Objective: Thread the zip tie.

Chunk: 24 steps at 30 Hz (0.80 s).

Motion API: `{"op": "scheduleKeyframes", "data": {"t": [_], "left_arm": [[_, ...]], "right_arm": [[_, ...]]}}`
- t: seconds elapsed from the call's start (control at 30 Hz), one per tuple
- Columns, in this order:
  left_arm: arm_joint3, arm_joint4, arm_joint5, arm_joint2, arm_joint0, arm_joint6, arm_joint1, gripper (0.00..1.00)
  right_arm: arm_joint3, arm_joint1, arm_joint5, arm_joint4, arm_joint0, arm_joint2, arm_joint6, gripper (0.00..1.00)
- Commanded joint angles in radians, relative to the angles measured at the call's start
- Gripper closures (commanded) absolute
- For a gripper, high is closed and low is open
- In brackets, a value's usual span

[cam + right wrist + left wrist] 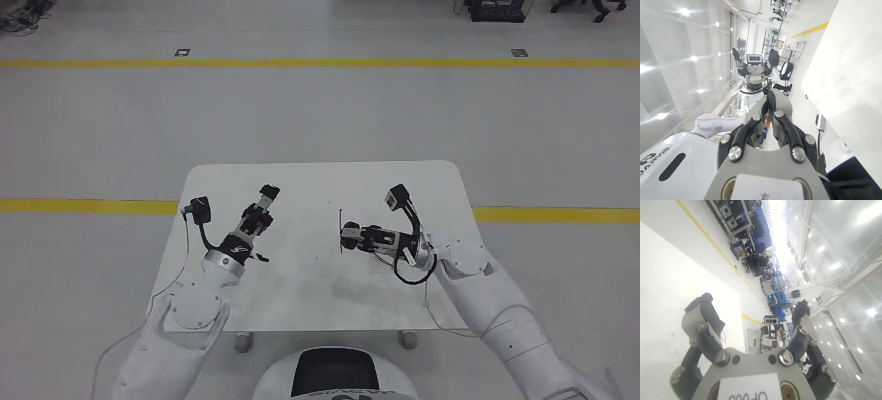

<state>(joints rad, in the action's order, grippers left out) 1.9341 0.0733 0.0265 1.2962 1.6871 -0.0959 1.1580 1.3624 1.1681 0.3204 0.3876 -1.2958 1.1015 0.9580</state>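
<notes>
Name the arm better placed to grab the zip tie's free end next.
Left. The left claw is open and empty, while the right claw is shut on the zip tie over the table.

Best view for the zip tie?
Right wrist view: zip tie pinched close-up in the right end effector. Top view: just a thin dark line. Left wrist view faces the room past the open left end effector.

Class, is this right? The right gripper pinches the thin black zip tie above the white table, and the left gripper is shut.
No: the left gripper is open, as the left wrist view shows. The right gripper pinches the thin black zip tie above the white table.
</notes>
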Motion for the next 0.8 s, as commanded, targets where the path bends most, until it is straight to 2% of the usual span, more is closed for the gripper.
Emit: {"op": "scheduleKeyframes", "data": {"t": [0.0,0.17,0.37,0.5,0.77], "left_arm": [[0.004,0.081,-0.003,-0.022,-0.004,-0.014,-0.002,0.00],[-0.011,0.216,0.005,-0.096,-0.021,-0.039,0.000,0.00],[-0.043,0.286,0.004,-0.178,-0.054,-0.066,0.007,0.00],[-0.052,0.336,0.006,-0.207,-0.065,-0.062,0.009,0.00],[-0.054,0.338,0.000,-0.208,-0.065,-0.058,0.009,0.00]], "right_arm": [[0.004,0.000,-0.009,-0.007,-0.004,0.000,-0.029,1.00],[0.004,-0.004,-0.020,-0.014,-0.018,0.018,-0.062,1.00],[0.008,-0.012,-0.036,-0.012,-0.046,0.050,-0.089,1.00],[0.008,-0.014,-0.047,-0.010,-0.054,0.055,-0.089,1.00],[0.008,-0.015,-0.046,-0.020,-0.052,0.059,-0.097,1.00]]}}
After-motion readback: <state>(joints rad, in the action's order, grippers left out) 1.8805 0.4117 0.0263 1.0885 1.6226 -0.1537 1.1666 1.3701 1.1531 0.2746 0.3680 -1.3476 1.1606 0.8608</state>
